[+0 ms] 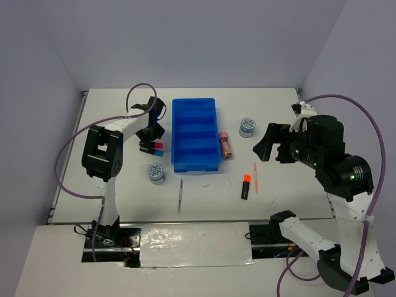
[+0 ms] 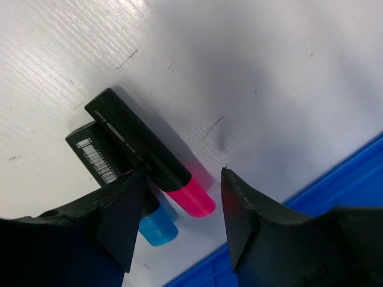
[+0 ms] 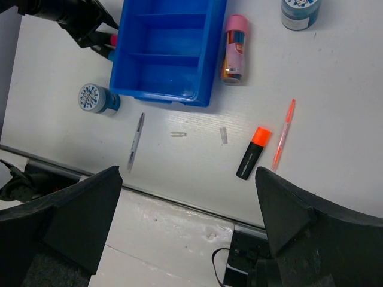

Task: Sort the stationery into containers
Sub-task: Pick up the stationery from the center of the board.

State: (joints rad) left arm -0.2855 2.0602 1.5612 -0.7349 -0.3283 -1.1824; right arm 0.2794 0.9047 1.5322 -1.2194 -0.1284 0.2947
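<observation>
The blue four-compartment tray [image 1: 175, 133] sits at table centre with nothing in it, and also shows in the right wrist view [image 3: 167, 48]. Two black markers lie side by side left of it, one pink-capped [image 2: 143, 140] and one blue-capped [image 2: 158, 227]. My left gripper [image 2: 182, 173] is open just above them, jaws either side of the pink cap. Teal jars stand near left [image 1: 156, 172] and far right [image 1: 247, 127]. The pink-copper tube [image 1: 225, 145], orange-capped marker [image 1: 245, 185], orange pen [image 1: 255, 177] and grey pen [image 1: 180, 195] lie on the table. My right gripper [image 1: 265, 148] is open, empty and held high.
Two small clear scraps [image 3: 223, 134] lie in front of the tray. The table's near edge [image 3: 179, 200] runs below the grey pen. Purple cables [image 1: 62, 161] loop beside both arms. Grey walls close in the left, back and right.
</observation>
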